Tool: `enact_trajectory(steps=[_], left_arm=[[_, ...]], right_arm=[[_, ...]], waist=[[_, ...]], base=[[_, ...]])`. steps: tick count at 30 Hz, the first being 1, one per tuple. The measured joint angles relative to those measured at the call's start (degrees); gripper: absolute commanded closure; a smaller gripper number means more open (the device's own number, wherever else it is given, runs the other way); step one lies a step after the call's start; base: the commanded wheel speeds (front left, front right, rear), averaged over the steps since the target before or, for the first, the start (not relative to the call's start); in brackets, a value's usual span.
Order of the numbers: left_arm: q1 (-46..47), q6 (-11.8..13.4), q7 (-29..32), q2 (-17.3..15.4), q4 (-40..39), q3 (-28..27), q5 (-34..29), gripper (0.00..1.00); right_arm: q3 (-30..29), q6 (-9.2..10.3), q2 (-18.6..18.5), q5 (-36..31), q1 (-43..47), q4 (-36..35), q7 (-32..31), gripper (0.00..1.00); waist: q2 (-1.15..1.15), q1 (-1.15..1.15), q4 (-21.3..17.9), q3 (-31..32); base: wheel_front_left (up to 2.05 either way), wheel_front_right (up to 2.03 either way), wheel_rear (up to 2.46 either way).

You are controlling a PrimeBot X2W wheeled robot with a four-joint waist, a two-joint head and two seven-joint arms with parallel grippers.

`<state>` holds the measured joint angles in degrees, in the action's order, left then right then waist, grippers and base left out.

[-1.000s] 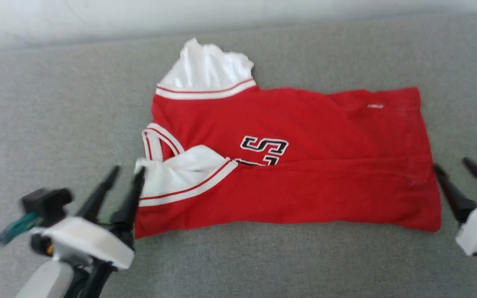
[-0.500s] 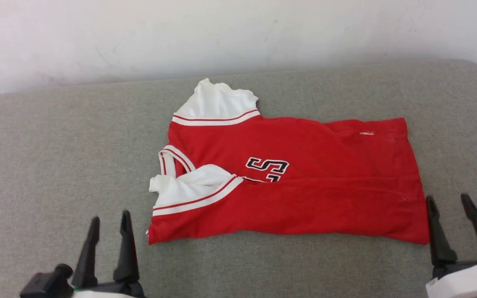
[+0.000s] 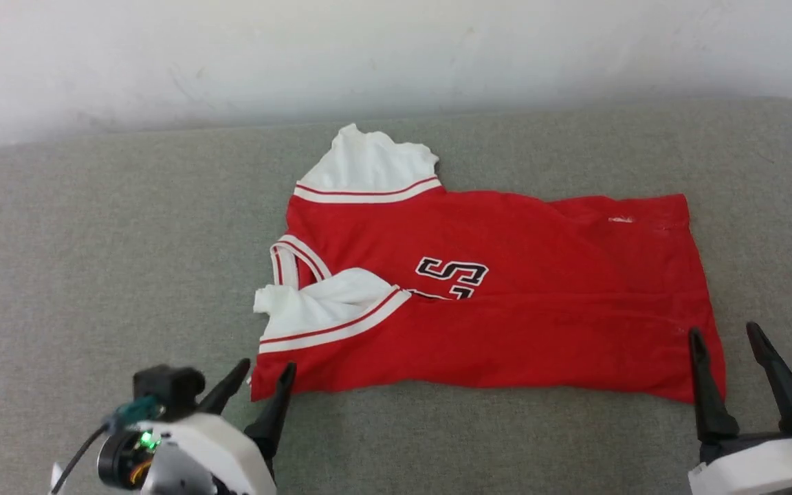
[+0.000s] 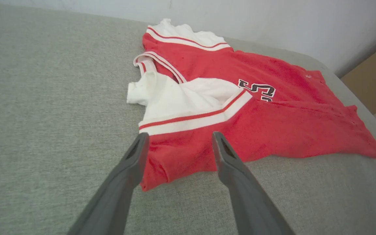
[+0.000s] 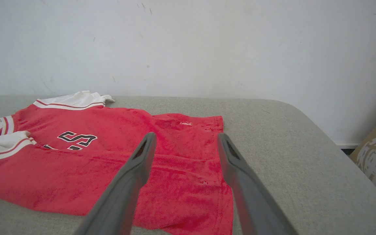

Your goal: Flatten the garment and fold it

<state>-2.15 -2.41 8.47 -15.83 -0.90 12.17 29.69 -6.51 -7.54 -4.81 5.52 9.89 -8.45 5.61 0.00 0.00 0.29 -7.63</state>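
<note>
Your left gripper (image 3: 268, 364) has its fingers spread apart at the near left corner of the garment (image 3: 506, 323); you cannot tell whether a tip touches the cloth. Your right gripper (image 3: 724, 328) is spread wide too, holding nothing, at the near right corner by the hem. Between them the red garment lies on the grey fabric surface (image 3: 93, 275), collar to the left and hem to the right, its near edge folded over part of the chest lettering. One white sleeve lies across the near left part; the other sticks out on the far side, toward the pale wall (image 3: 231, 55).
</note>
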Motion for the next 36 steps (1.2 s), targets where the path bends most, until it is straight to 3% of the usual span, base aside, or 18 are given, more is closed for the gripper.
enact_trajectory(steps=[3,9,15,16,17,26,32,36], left_arm=[[2.25,0.82,6.13,-0.59,1.56,0.55,0.93,0.0],[4.63,5.08,14.16,-1.97,4.7,0.25,0.99,0.0],[6.7,6.5,20.89,-1.99,4.53,0.05,3.52,0.0],[6.98,6.5,21.79,-1.99,4.45,-0.01,4.15,0.58],[7.14,6.51,22.45,-2.02,4.38,-0.11,4.78,1.0],[2.92,6.58,19.45,1.36,2.14,-1.85,8.7,1.0],[-0.12,6.58,17.01,2.1,-0.21,-2.19,9.21,1.0],[-0.16,6.54,16.21,2.1,-1.07,-2.08,9.11,1.0]], right_arm=[[0.79,0.0,0.21,0.07,-0.57,0.25,-0.01,0.0],[1.34,0.0,0.49,0.19,-1.03,1.27,0.08,0.0],[1.69,0.0,0.53,0.25,-1.99,1.77,0.14,0.0],[1.98,0.0,0.44,0.25,-2.2,1.89,0.12,0.0],[2.31,0.0,0.33,0.25,-2.47,2.07,0.02,0.0],[2.77,0.0,-3.66,0.98,-5.45,0.83,-2.79,0.0],[-1.19,0.01,-4.67,2.61,-5.17,2.18,-18.18,0.0],[-2.23,0.0,-4.19,3.7,-4.55,3.82,-24.52,0.0]], waist=[[0.0,0.0,-0.35,-1.23],[0.0,0.0,-1.25,-3.82],[0.0,-0.01,-2.01,-5.67],[0.0,0.0,-2.07,-5.83],[0.0,0.0,-2.14,-5.9],[0.0,0.0,-2.19,-4.35],[0.0,0.0,-2.1,-4.69],[0.0,0.0,-1.74,-5.75]], base=[[0.0,0.0,0.0],[0.0,0.0,0.0],[0.0,0.0,0.0],[0.0,0.0,0.0],[0.0,0.0,0.0],[0.0,0.0,0.0],[0.0,0.0,0.0],[0.0,0.0,0.0]])
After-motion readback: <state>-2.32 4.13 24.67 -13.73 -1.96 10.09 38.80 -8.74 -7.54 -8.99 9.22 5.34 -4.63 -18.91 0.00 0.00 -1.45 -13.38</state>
